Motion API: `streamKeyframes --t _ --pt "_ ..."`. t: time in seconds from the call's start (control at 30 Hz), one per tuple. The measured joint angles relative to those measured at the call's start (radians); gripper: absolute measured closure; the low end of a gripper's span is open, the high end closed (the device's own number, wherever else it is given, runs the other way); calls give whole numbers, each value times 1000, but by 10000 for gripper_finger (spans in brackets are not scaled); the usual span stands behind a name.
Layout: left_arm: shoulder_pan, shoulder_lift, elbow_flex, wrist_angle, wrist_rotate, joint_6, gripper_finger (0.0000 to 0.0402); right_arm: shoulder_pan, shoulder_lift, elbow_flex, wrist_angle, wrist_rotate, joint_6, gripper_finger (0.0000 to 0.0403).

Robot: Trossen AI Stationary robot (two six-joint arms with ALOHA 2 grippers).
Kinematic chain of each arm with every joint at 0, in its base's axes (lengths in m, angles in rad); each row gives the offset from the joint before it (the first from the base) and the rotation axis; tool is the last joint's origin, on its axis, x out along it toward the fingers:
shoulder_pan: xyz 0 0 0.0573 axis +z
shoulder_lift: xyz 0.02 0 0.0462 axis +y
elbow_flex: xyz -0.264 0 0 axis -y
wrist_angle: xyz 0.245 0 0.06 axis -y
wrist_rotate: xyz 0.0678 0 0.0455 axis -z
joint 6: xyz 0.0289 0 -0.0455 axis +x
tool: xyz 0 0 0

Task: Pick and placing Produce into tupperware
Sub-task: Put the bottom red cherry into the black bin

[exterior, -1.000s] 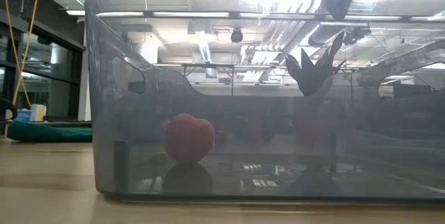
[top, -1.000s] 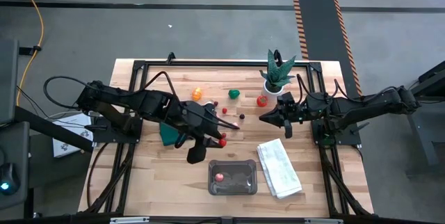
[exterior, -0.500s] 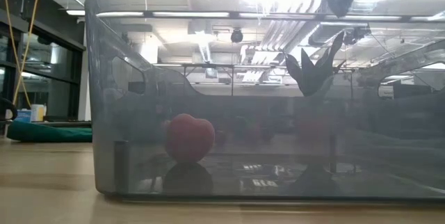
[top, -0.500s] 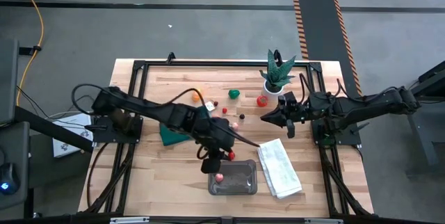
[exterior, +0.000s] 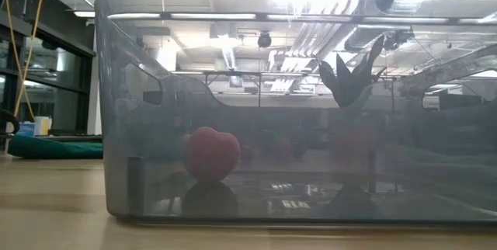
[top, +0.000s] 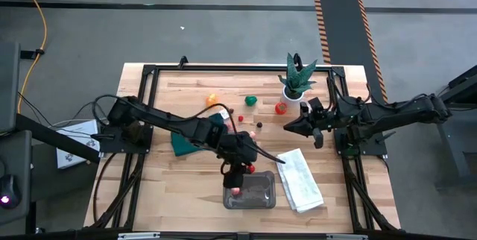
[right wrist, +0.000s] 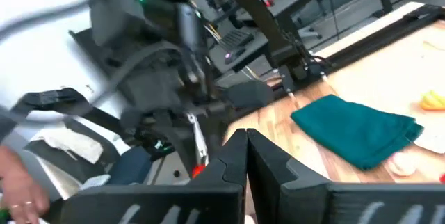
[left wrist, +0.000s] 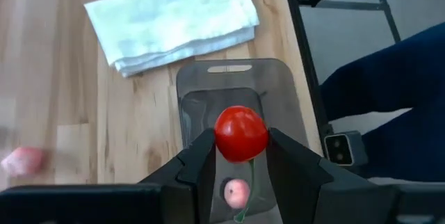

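Over the container (top: 250,190), near its left end, the left claw (left wrist: 240,156) grips a red cherry tomato (left wrist: 240,133) between its fingers, a thin green stem hanging below. Risk: releasing from height, the round toy could bounce off the floor of the tub or roll out over the shallow rim; drop it lower and further inside. A pink piece (left wrist: 236,193) already lies in the tub right under the claw, so the tomato could knock against it. White towel (top: 299,179) lies just beside the tub, not in the way. Remaining produce sits further up the tabletop (top: 171,180), e.g. orange piece (top: 212,100), green piece (top: 251,100), red piece (top: 280,108) near the potted plant (top: 297,80). Right claw (top: 287,127) closed, empty, waits by the plant, well apart.
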Motion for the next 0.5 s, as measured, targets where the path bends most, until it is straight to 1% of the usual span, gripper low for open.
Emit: streamKeyframes --t 0.4,0.47,0.5 --pt "-5 96 -2 -7 16 -27 293 0 -41 -1 -25 -23 -13 403" --pt "-10 116 2 21 19 -26 293 0 -49 -1 -28 -24 -18 403" --pt "-14 120 -1 -1 19 -26 293 0 -51 -1 -26 -25 -18 403"
